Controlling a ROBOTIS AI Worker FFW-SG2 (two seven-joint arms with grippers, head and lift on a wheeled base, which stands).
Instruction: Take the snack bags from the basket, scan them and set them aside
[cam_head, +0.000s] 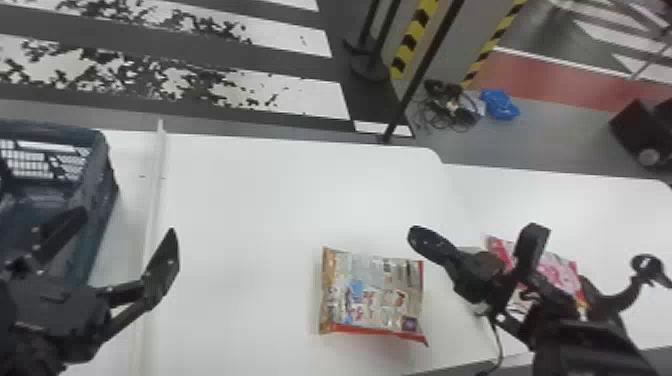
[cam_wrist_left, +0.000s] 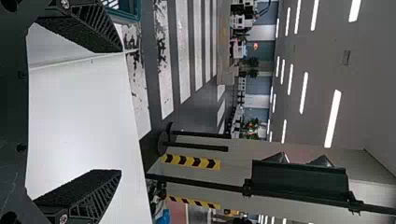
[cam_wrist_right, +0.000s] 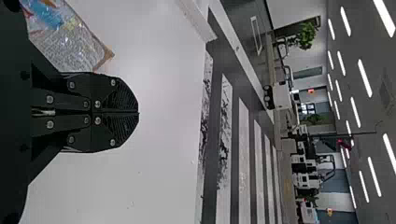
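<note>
My left gripper (cam_head: 126, 226) stands open at the left, in front of and partly over the blue-grey basket (cam_head: 95, 220); in the left wrist view the left gripper (cam_wrist_left: 120, 111) has its two fingers wide apart with nothing between them. A silver snack bag (cam_head: 372, 295) with red and brown edges lies flat on the white table. To its upper right is my right gripper (cam_head: 421, 239), apart from it. In the right wrist view the right gripper (cam_wrist_right: 138, 113) is shut and empty, beside the bag (cam_wrist_right: 70, 44). A pink and red bag (cam_head: 560, 272) lies partly hidden behind the right arm.
A raised white strip (cam_head: 154, 200) runs across the table (cam_head: 280, 190) between basket and silver bag. A second white table (cam_head: 575, 200) adjoins at the right. Beyond stand a black pole (cam_head: 420, 75) and striped posts; cables (cam_head: 450, 107) lie on the floor.
</note>
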